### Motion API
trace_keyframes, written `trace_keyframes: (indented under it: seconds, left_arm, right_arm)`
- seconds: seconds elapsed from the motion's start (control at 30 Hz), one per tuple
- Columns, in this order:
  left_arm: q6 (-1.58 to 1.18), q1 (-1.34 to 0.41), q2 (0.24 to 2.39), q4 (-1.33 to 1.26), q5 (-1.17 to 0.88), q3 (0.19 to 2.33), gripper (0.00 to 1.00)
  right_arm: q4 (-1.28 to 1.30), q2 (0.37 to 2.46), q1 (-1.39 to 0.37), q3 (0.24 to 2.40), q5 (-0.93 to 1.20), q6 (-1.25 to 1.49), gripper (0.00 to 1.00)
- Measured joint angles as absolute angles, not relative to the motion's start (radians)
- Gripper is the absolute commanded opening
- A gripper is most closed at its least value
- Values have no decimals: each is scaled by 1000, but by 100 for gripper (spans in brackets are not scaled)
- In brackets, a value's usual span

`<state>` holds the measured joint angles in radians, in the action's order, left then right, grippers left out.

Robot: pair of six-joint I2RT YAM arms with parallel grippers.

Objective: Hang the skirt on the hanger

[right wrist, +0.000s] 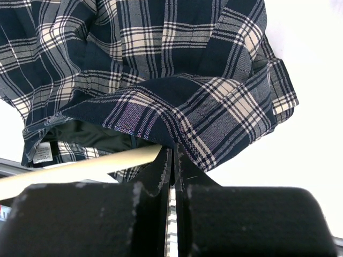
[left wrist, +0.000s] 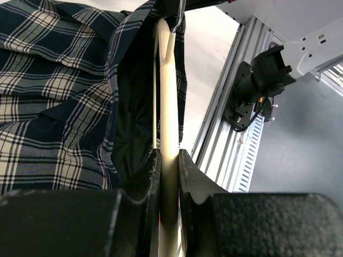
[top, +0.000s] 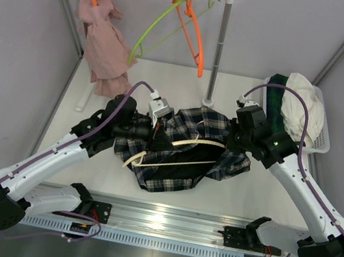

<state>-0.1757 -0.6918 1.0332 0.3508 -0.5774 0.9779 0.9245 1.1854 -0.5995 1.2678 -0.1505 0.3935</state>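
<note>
Top external view showed the plaid skirt (top: 189, 141) lying rumpled on the table (top: 261, 189) between the two arms, with a cream hanger (top: 179, 144) partly buried in it. The left gripper (left wrist: 169, 158) was clamped on the hanger's bar, where it entered the skirt's dark lining. The right gripper (right wrist: 172, 155) was closed tight, pinching the skirt's hem, with the hanger's end just beside its fingers. At the right, a white basket (top: 320, 145) held a bunched white cloth (top: 305, 104) and a dark green garment (top: 274, 93), both heaped above its rim.
</note>
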Motion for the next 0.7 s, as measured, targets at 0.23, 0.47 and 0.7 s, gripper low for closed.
trace_keyframes:
  seconds: [0.23, 0.47, 0.7]
  left_arm:
    - [-173, -705, 1043, 353, -535, 977, 0]
    - [-191, -719, 1071, 290, -525, 932, 0]
    - [-203, -731, 1111, 259, -515, 911, 0]
  right_arm:
    - [937, 1186, -609, 1275, -161, 394, 0]
    - [889, 1184, -613, 1191, -167, 412, 9]
    - [838, 1173, -615, 1111, -149, 421, 37]
